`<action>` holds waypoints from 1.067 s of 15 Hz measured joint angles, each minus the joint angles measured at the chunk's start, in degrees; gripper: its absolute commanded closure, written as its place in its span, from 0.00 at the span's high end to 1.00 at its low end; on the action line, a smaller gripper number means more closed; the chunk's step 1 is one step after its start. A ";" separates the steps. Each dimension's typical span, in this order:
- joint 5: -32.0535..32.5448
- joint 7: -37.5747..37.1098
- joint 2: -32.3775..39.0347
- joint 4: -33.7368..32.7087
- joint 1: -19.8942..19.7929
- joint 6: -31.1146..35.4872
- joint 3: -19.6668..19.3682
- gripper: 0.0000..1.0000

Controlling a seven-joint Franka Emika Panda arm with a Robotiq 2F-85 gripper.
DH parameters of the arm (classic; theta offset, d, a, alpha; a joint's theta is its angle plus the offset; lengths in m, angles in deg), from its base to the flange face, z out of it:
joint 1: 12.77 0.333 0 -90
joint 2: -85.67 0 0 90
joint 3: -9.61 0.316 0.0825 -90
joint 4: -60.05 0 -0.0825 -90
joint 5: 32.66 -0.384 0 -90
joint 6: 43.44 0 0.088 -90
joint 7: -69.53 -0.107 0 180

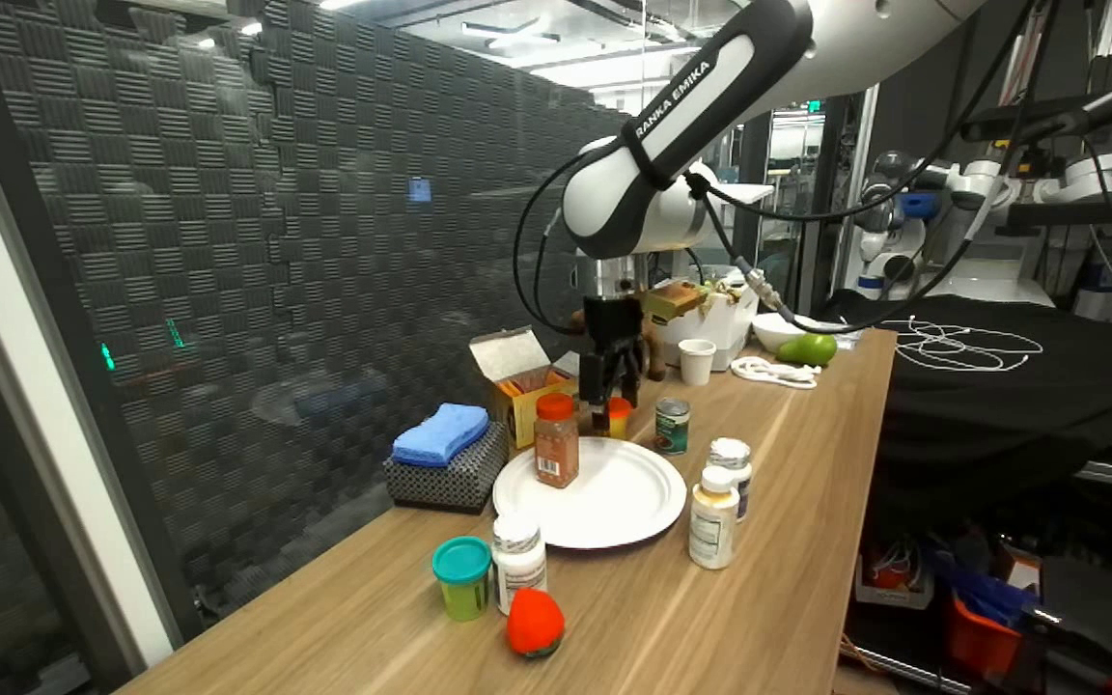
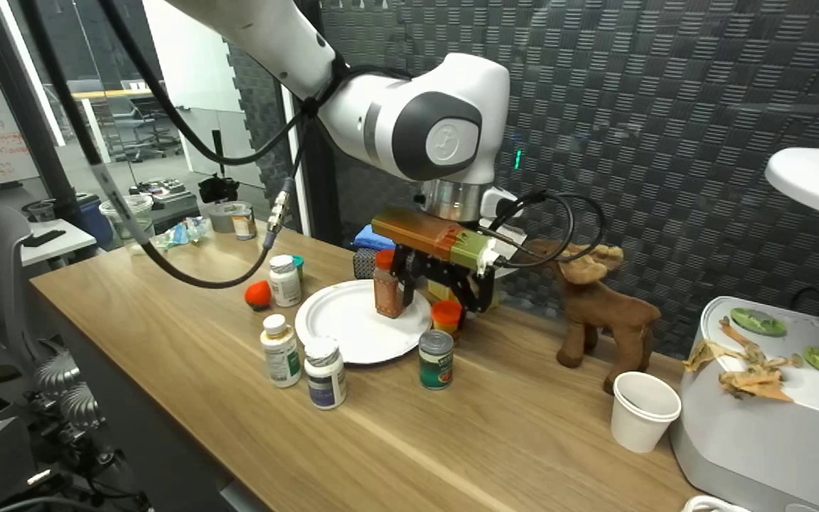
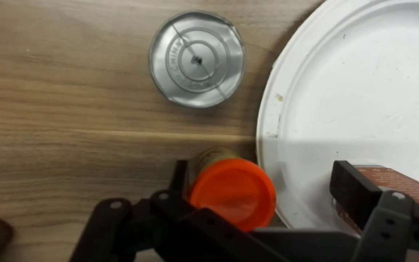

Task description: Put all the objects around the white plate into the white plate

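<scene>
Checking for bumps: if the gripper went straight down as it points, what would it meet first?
Probably the white plate, beside the red-brown bottle, though depth is hard to judge. The orange-lidded tub shows between the jaws of the open gripper and may pass between them.

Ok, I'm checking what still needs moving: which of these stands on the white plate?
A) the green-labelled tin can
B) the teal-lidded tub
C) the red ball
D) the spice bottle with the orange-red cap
D: in both exterior views the spice bottle stands upright on the white plate.
</scene>
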 measured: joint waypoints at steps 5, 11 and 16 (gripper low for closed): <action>0.20 -0.69 0.43 0.00 0.05 2.21 -0.21 0.42; 1.94 -2.94 0.54 0.00 0.06 5.18 -1.17 0.28; 2.83 -3.98 -0.42 0.63 0.07 6.47 -1.38 0.28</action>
